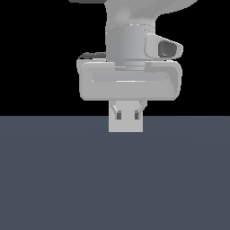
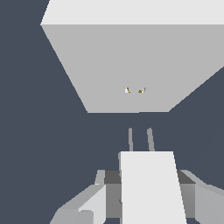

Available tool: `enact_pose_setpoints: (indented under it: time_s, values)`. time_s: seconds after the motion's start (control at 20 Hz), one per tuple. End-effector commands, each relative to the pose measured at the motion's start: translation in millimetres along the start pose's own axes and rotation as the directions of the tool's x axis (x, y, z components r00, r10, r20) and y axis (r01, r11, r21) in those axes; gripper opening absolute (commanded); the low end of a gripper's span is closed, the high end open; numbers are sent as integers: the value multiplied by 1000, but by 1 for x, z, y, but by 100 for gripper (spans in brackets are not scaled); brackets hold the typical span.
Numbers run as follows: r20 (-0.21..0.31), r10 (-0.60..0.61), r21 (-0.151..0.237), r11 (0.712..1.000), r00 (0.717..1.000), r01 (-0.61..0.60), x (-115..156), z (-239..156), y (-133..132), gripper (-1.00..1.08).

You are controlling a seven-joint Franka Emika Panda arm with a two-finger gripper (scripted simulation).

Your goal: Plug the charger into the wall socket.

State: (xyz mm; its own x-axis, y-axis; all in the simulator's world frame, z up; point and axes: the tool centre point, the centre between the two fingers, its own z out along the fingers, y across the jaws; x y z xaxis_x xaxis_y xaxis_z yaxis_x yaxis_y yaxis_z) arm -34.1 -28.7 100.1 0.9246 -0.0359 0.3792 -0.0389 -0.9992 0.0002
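In the wrist view, the charger is an off-white block held between my fingers, with my gripper shut on it. Its two thin prongs point at the wall socket, a light-grey panel with two tiny orange-brown holes. The prong tips stop short of the panel's face, roughly in line with the holes. In the exterior view, my gripper hangs well above the floor in front of the socket's square. There the charger blends into the panel and I cannot make it out.
A flat dark blue-grey floor spreads under everything. The background above it is black. The arm's wide grey hand body fills the upper middle of the exterior view.
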Motion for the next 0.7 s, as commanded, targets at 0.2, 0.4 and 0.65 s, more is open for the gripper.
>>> enact_pose_setpoints:
  time_s: [0.2, 0.4, 0.65]
  values:
    - [0, -2, 1, 1000, 1000, 2, 0, 0, 0, -100]
    - [0, -1, 1, 1000, 1000, 1, 5, 2, 0, -100]
    - [0, -1, 2, 1000, 1000, 1, 20, 8, 0, -100]
